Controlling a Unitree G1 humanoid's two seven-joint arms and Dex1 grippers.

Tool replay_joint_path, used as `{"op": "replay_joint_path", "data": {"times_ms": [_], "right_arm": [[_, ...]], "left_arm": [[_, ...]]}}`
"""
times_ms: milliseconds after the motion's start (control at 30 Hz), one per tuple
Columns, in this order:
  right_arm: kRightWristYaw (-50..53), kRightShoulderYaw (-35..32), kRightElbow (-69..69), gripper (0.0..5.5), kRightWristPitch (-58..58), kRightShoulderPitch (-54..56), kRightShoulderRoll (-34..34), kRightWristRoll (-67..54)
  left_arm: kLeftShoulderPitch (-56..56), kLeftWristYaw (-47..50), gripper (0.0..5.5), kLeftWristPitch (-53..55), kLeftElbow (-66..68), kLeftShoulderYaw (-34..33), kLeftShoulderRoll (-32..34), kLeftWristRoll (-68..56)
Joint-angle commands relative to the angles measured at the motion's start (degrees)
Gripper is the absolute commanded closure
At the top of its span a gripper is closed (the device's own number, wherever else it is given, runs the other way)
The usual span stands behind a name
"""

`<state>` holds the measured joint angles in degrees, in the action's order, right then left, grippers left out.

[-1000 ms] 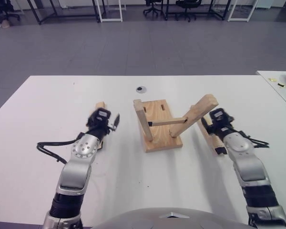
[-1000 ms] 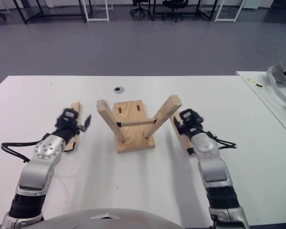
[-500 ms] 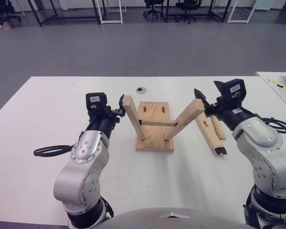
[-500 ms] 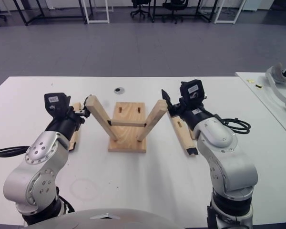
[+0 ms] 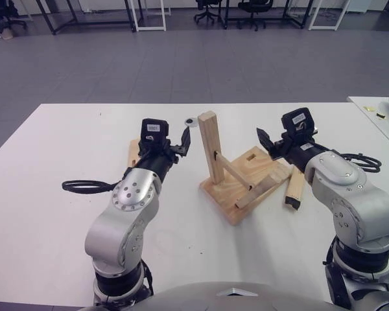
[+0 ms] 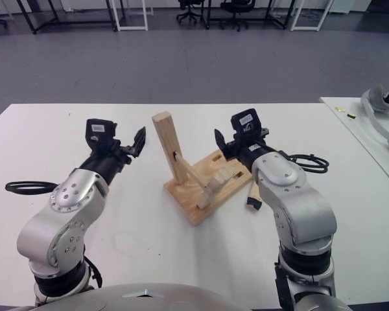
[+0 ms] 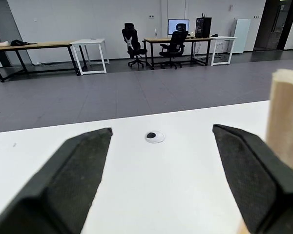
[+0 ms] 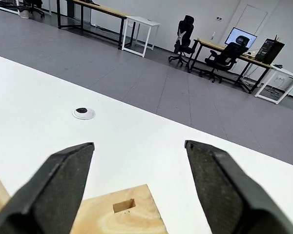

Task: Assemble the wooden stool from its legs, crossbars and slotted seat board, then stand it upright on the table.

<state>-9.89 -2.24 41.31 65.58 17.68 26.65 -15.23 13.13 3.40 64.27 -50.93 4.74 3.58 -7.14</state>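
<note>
The slotted seat board (image 5: pixel 246 188) lies flat and skewed at the table's middle. One leg (image 5: pixel 211 148) stands upright at its left corner. A crossbar (image 5: pixel 232 170) slopes from that leg down to a second leg (image 5: pixel 262 189) standing in the board, leaning toward me. A loose leg (image 5: pixel 293 192) lies right of the board, and one more (image 5: pixel 133 151) lies behind my left arm. My left gripper (image 5: pixel 176 146) hangs open just left of the upright leg (image 7: pixel 288 117), holding nothing. Over the board's (image 8: pixel 132 214) right corner my right gripper (image 5: pixel 272 142) is open and empty.
A round cable grommet (image 5: pixel 190 121) sits in the tabletop behind the stool parts. A black cable (image 5: pixel 84 186) loops out from my left arm. A second table with a white headset (image 6: pixel 382 107) stands to the right.
The two legs stood in a V on the board; now the left one is upright and the right one leans toward me. The board has turned. Both grippers have drawn in toward the middle.
</note>
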Motion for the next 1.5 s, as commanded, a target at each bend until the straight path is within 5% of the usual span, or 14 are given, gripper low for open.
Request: {"op": "replay_joint_path", "data": {"times_ms": [33,233,400,533,667,800,967,1167,1300,1500], "right_arm": [[-8.8,-0.3,-9.8,2.03,-13.1,-5.6,9.4,3.0],[-16.0,10.3,-41.9,2.03,-37.8,-0.5,14.8,15.6],[-18.0,21.6,-81.8,2.03,-59.3,18.5,10.6,28.6],[-26.9,25.0,-97.9,2.03,-70.6,23.8,8.9,31.5],[-41.0,20.7,-99.8,2.03,-77.4,24.5,7.9,25.2],[-48.2,17.7,-93.6,2.03,-76.5,21.3,5.7,20.1],[-56.5,17.6,-74.4,2.03,-68.3,11.1,7.3,15.0],[-51.5,10.8,-61.8,2.03,-61.8,7.7,14.5,15.9],[-44.5,6.9,-67.8,2.03,-63.6,13.2,14.3,17.4],[-27.0,14.5,-90.9,2.03,-74.8,20.9,5.7,29.2]], "left_arm": [[-0.8,-5.6,1.69,-1.7,1.1,-5.0,5.0,-2.2],[-11.9,-28.6,1.69,-6.5,5.4,-6.8,24.5,-10.6],[-13.6,-34.4,1.69,-13.9,11.8,9.4,32.4,-5.1],[-12.0,-36.9,1.69,-18.4,17.9,17.0,32.9,-2.3],[-9.5,-35.5,1.69,-24.5,28.1,21.6,29.3,2.2],[-4.2,-32.1,1.69,-29.7,37.3,18.8,20.6,1.7],[6.7,-35.0,1.69,-42.6,61.0,13.0,18.5,2.8],[20.6,-38.5,1.69,-64.3,88.8,7.3,18.4,4.8],[15.4,-42.8,1.69,-67.0,82.6,1.4,25.3,2.4],[-4.2,-53.2,1.69,-53.5,47.9,3.1,35.7,-1.2]]}}
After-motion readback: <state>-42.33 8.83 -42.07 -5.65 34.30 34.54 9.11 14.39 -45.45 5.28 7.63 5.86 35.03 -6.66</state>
